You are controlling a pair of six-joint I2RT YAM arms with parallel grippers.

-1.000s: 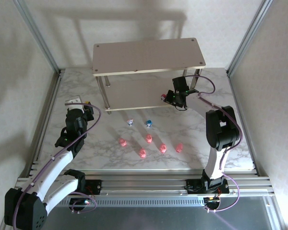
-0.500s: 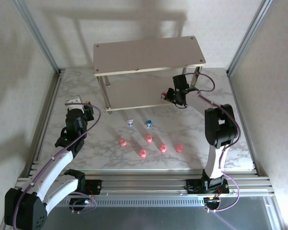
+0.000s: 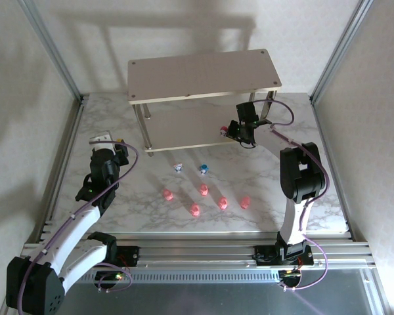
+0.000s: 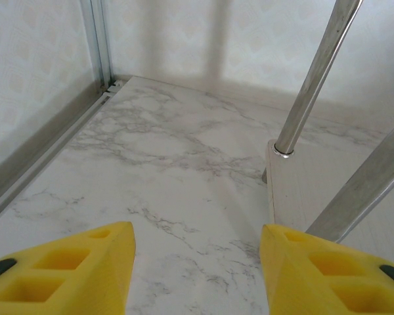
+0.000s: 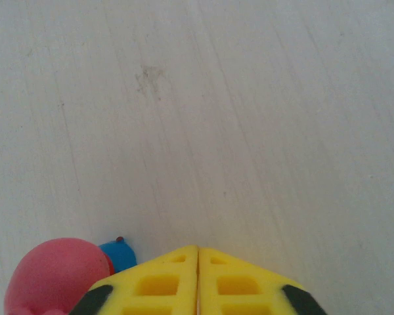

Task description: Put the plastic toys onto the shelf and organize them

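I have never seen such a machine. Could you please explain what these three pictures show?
These are two robot arms fixed to a marble table. One picture looks down from above; the other two come from a camera on each wrist, so yellow fingers show at the bottom. At the back stands a two-tier shelf. On the table lie five pink toys, a whitish one and a blue one. The left end effector is open and empty. The right end effector is shut above the shelf's lower board, with a red toy beside it, not gripped.
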